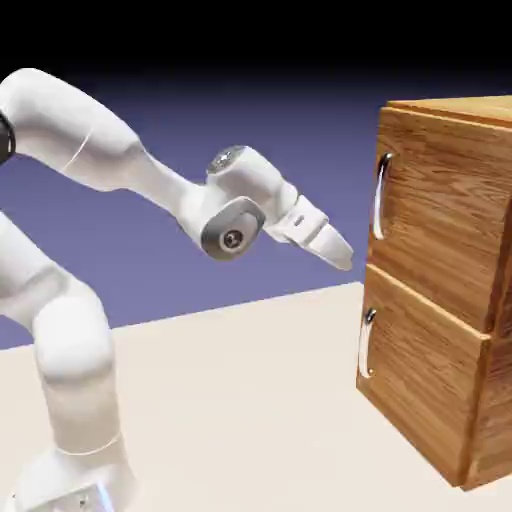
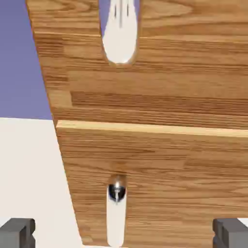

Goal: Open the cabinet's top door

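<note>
Exterior view. Nearest the camera, the white arm rises from the lower left of the frame, bends, and reaches rightward. Its gripper sits at centre-right, angled slightly downward toward the right, in open air over the pale bench. It holds nothing; its tip is near the cabinet front but clearly apart from it. From this side the finger spacing cannot be judged.

The cabinet fills the right edge: boxy, warm brown wood grain, standing on the bench. Two stacked front panels, both shut flush; nothing of the interior shows. The top door occupies the upper right, with a vertical curved silver bar handle along its left edge. The lower panel carries its own silver handle, also at its left edge.

Hand view. Two grey fingertips sit at the bottom corners, far left and far right: gripper spread wide, nothing between them. Wood grain fills most of the frame. A pale seam crosses the middle, dividing the two panels. The upper handle appears at top centre, broad and bright; the lower handle at bottom centre, narrow, with a dark-reflecting rounded end. Bench and violet backdrop show at left.
</note>
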You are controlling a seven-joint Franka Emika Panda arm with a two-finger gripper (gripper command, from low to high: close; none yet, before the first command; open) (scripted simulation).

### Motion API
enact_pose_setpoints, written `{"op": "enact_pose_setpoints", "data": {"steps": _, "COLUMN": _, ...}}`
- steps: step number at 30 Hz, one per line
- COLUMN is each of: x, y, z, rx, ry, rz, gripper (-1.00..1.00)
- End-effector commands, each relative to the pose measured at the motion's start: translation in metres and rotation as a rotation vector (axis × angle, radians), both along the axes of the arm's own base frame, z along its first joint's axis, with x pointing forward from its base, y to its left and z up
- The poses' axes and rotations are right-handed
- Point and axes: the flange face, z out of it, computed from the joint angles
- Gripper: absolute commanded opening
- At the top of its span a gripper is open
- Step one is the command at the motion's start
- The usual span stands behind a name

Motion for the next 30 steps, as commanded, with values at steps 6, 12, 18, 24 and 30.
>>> {"op": "enact_pose_setpoints", "data": {"steps": 6, "x": -0.002, "y": -0.016, "z": 0.017, "rx": 0.232, "ry": -0.03, "rz": -0.222, "gripper": 1.0}}
{"op": "enact_pose_setpoints", "data": {"steps": 12, "x": -0.006, "y": -0.028, "z": 0.031, "rx": 0.474, "ry": -0.065, "rz": -0.424, "gripper": 1.0}}
{"op": "enact_pose_setpoints", "data": {"steps": 18, "x": -0.01, "y": -0.034, "z": 0.04, "rx": 0.725, "ry": -0.102, "rz": -0.605, "gripper": 1.0}}
{"op": "enact_pose_setpoints", "data": {"steps": 24, "x": -0.014, "y": -0.036, "z": 0.046, "rx": 0.985, "ry": -0.138, "rz": -0.763, "gripper": 1.0}}
{"op": "enact_pose_setpoints", "data": {"steps": 30, "x": -0.017, "y": -0.033, "z": 0.049, "rx": 1.254, "ry": -0.169, "rz": -0.897, "gripper": 1.0}}
